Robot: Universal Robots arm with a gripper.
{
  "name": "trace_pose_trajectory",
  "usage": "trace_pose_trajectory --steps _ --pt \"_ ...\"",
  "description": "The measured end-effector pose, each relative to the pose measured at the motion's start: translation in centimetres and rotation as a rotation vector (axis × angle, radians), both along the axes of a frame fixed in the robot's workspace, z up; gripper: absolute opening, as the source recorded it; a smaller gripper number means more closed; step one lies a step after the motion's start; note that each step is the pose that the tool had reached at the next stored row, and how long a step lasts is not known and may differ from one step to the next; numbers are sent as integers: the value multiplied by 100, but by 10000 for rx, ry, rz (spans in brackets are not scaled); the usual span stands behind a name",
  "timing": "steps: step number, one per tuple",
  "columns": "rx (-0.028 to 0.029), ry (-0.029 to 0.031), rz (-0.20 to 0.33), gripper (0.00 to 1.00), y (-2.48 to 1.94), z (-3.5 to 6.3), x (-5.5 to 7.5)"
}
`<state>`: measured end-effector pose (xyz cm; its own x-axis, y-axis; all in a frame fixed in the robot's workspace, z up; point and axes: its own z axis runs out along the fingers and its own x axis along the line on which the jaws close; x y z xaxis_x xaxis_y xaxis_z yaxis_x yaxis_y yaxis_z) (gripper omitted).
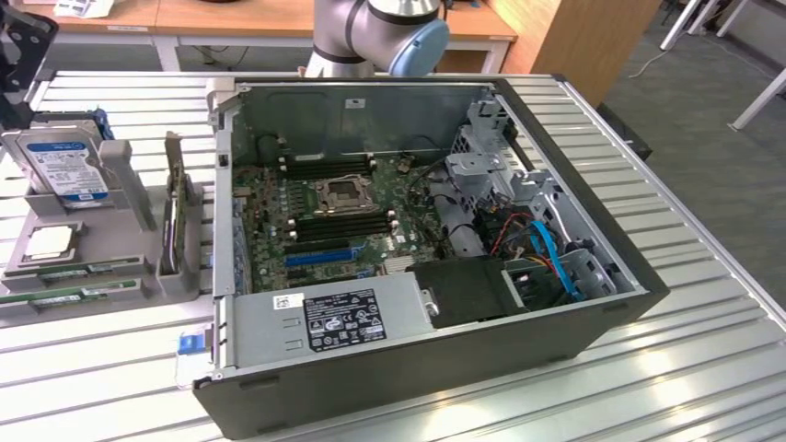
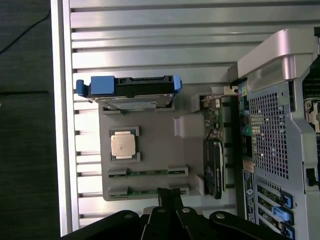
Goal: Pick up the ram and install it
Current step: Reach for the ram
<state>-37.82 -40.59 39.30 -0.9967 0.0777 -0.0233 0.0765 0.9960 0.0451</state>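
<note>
Wrist view: hovering with pincer [image 2: 169, 194] pinched shut and empty well above the ram [image 2: 150, 191] lying in the grey holder [image 2: 155, 145] on the bench [image 2: 150, 50]. Possibly risking shut tips jabbing the board instead of straddling it, or straying onto the second ram stick [image 2: 147, 172] just beside.

A metal table [image 1: 700, 313] made of long silver slats carries everything. An open computer case [image 1: 491, 364] lies on its side on the table, its dark outer wall facing the camera in the exterior view and its open side turned up. Just beside it, toward the exterior view's left, a flat grey plastic holder [image 1: 31, 262] rests on the slats. In the wrist view the holder [image 2: 160, 150] sits close to the perforated back of the case [image 2: 270, 130], with bare slats [image 2: 150, 45] running past both.
</note>
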Motion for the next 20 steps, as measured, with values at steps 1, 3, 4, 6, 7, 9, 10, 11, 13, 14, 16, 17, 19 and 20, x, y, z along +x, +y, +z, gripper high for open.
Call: trace_pose_trajectory --steps 1,3,4,6,7,9,10,11,13,14,16,17,19,20 --pt "0 0 0 10 -4 0 0" --pt "0 0 0 10 -12 0 0" --pt "0 0 0 10 -16 0 0" --pt "0 0 0 10 -26 0 0" --pt "0 0 0 10 -31 0 0" --pt "0 1 0 10 -39 0 0" --pt "0 0 0 10 -44 0 0" --pt "0 0 0 10 -49 0 0" --pt "0 0 0 10 -61 0 0" --pt "0 0 0 10 -67 0 0" --pt "0 0 0 10 -80 0 0" --pt "0 0 0 10 -87 0 0" --pt "0 0 0 10 -99 0 0" --pt "1 0 0 10 -105 0 0"
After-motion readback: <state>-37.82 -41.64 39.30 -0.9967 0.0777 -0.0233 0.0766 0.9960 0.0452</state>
